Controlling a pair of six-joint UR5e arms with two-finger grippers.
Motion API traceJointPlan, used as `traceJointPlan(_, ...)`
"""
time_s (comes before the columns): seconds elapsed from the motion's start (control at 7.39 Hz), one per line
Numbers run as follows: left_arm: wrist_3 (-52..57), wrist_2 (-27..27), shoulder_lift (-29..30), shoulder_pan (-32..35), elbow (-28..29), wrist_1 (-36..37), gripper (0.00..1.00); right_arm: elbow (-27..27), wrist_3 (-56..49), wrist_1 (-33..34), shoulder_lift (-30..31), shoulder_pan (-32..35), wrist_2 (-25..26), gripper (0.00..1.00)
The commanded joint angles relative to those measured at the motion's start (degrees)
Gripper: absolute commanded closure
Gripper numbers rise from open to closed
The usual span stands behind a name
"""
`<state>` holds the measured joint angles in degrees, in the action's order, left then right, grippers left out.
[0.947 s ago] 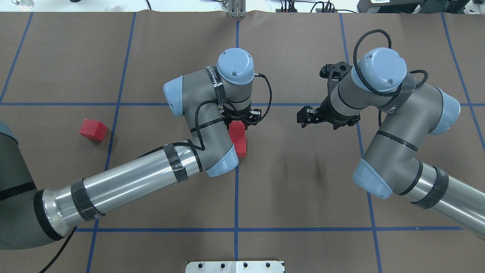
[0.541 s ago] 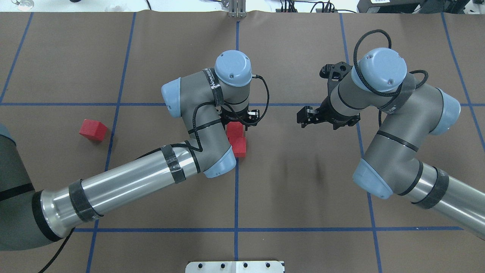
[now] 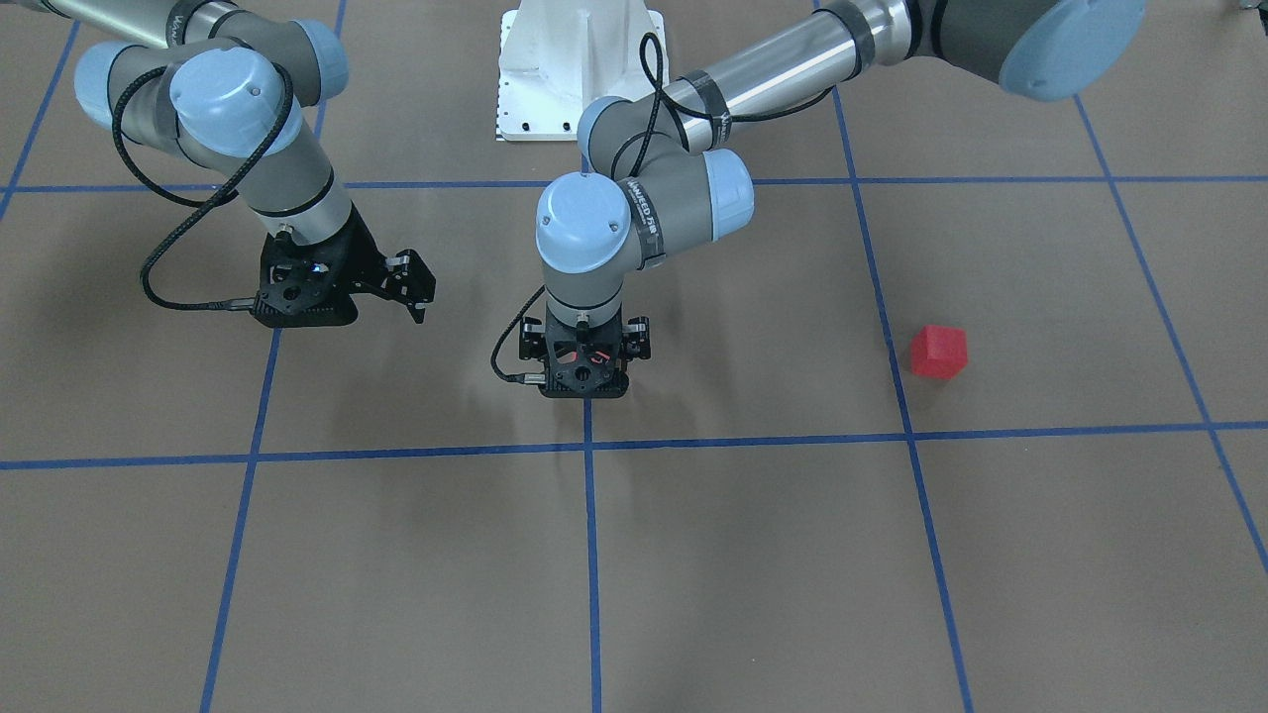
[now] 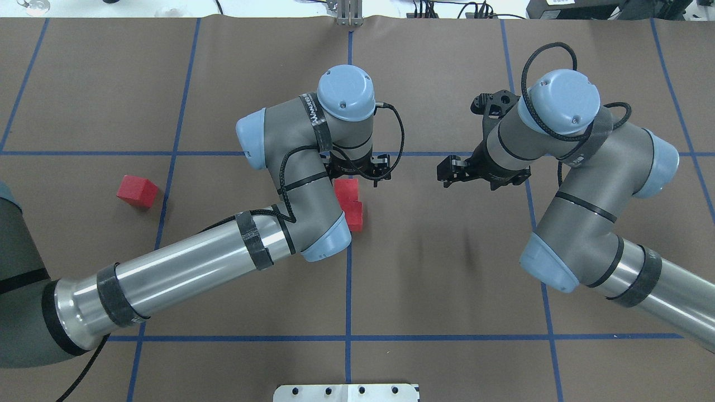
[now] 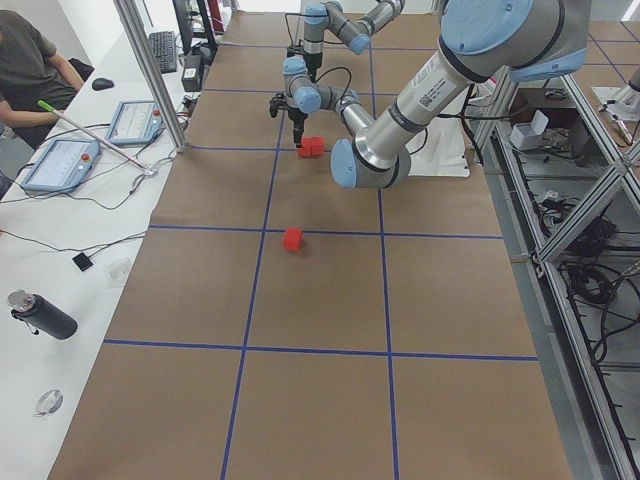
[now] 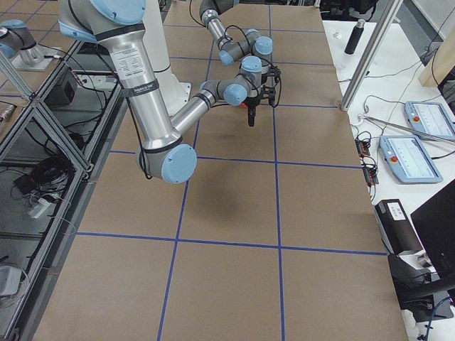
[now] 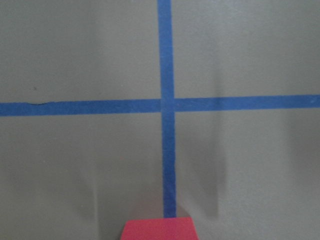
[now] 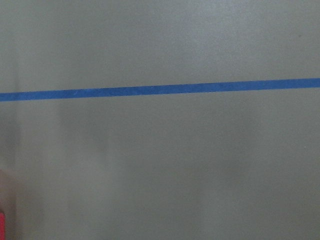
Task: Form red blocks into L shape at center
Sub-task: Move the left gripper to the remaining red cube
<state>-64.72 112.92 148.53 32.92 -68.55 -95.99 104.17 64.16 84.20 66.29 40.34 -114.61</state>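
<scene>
Two red blocks (image 4: 346, 190) (image 4: 353, 215) lie touching, one behind the other, right at the middle vertical blue line (image 4: 348, 290). They also show in the exterior left view (image 5: 312, 147). My left gripper (image 4: 360, 172) hovers just above and beyond them, open and empty. Its wrist view catches only the top of the farther block. The third red block (image 4: 137, 191) lies alone far to the left and also shows in the front-facing view (image 3: 938, 352). My right gripper (image 4: 453, 170) hangs open and empty to the right of the pair.
The brown surface carries a blue tape grid (image 4: 447, 337). The robot's white base plate (image 4: 346, 392) is at the near edge. My left forearm (image 4: 184, 268) crosses low over the left half.
My left gripper has let go of the block beside the other one, risen and drawn slightly away. The right arm and the lone block have not moved.
</scene>
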Motion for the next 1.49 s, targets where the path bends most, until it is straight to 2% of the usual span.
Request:
traceJointPlan(0.0, 0.6, 0.6, -8.3, 0.9, -12.5, 3.2, 0.0, 0.2, 0.0, 0.0, 0.1, 0.1, 0.0, 0.0)
traceJointPlan(0.27, 1.2, 2.5, -20.8, 4.6, -24.8, 2.5, 0.0, 0.1, 0.0, 0.0, 0.1, 0.2, 0.0, 0.0)
traceJointPlan(0.54, 8.5, 3.6, -35.4, 10.0, -34.1, 0.2, 0.0, -0.1, 0.0, 0.0, 0.2, 0.2, 0.0, 0.0)
traceJointPlan(0.81, 21.0, 5.1, -42.3, 16.3, -35.0, 0.0, 0.0, -0.2, 0.0, 0.0, 0.2, 0.1, 0.0, 0.0)
traceJointPlan(0.95, 31.3, 5.0, -46.4, 18.2, -34.9, -3.3, 0.0, -0.3, 0.0, 0.0, 0.2, 0.0, 0.1, 0.0)
traceJointPlan(1.08, 35.0, 5.1, -48.3, 18.1, -34.3, -5.8, 0.0, -0.3, 0.0, 0.1, 0.1, 0.0, 0.1, 0.0)
traceJointPlan(1.35, 34.7, 5.0, -47.9, 17.4, -31.7, -6.0, 0.0, -0.5, 0.0, 0.0, 0.2, -0.2, 0.1, 0.0)
